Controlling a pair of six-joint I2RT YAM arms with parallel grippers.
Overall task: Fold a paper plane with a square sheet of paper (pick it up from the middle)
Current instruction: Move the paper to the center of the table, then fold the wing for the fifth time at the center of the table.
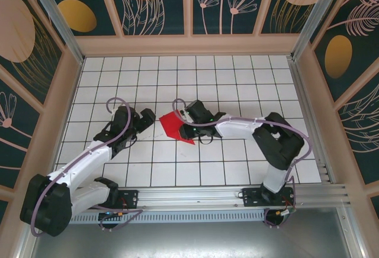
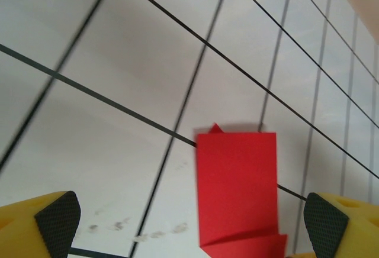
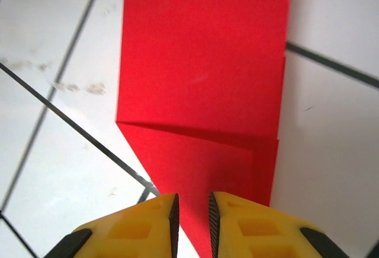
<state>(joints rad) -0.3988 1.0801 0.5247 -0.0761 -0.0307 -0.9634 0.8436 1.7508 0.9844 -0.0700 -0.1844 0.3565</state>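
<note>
The red sheet of paper (image 1: pixel 176 125) lies flat on the white grid table (image 1: pixel 237 80), folded into a narrow strip with diagonal creases and a pointed end. My right gripper (image 1: pixel 187 129) sits low over the pointed end; in the right wrist view its yellow jaws (image 3: pixel 192 210) stand a narrow gap apart with the red paper (image 3: pixel 201 63) showing between and beneath them. My left gripper (image 1: pixel 145 123) hovers just left of the paper, wide open. In the left wrist view the paper (image 2: pixel 237 181) lies ahead between its pads (image 2: pixel 57 218), untouched.
Wooden walls with dark floral panels enclose the table on three sides. A metal rail (image 1: pixel 207 197) with both arm bases runs along the near edge. Faint smudges (image 2: pixel 118 225) mark the tile left of the paper.
</note>
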